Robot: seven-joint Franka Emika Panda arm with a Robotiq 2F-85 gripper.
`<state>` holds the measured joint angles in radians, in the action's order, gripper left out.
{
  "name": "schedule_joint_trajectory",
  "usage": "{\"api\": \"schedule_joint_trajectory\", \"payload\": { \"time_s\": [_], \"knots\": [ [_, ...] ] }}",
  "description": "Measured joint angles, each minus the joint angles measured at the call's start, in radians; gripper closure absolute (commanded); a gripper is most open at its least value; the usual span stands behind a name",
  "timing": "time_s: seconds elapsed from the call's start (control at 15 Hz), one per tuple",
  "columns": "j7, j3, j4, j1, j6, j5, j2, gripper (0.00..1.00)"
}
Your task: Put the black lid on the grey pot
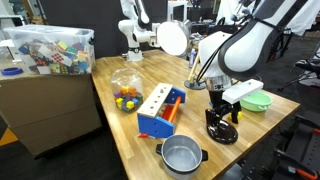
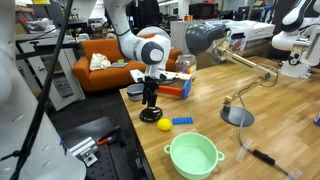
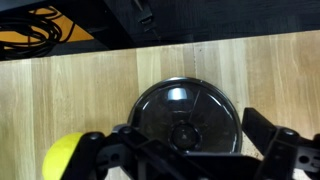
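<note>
Wrist view: black lid (image 3: 185, 105) lies flat on the wood tabletop (image 3: 80, 90), knob (image 3: 183, 130) up. It's a round disc, so no long axis to call. Gripper (image 1: 222, 117) sits straight over it, fingers (image 3: 272, 140) spread wide either side of the knob, gripping nothing we can see. We can't tell whether they touch the lid. Yellow ball (image 3: 62, 158) is just beside the lid.

Grey pot (image 1: 181, 155) stands upright, mouth up, near the table's near edge in an exterior view, apart from the lid. Its two handles line up at a slant to that edge.

On the same table we see a light green bowl (image 2: 193, 155), a blue-and-orange toy box (image 1: 160, 110), a blue block (image 2: 183, 121) and a desk lamp (image 2: 205, 38).

Room: orange sofa (image 2: 95, 60) behind the table, cardboard box (image 1: 40, 100) with a clear bin of blocks (image 1: 50, 48) on top, black cables (image 3: 35, 25) on the floor, another robot arm (image 1: 135, 30) in the background.
</note>
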<state>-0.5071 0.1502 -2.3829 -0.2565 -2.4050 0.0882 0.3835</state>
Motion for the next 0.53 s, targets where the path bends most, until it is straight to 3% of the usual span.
{"api": "schedule_joint_trajectory", "payload": {
  "time_s": [0.13,0.53],
  "knots": [
    [0.000,-0.005,0.000,0.000,0.000,0.000,0.000,0.05],
    [0.000,-0.017,0.001,0.000,-0.002,0.000,0.003,0.52]
  ]
}}
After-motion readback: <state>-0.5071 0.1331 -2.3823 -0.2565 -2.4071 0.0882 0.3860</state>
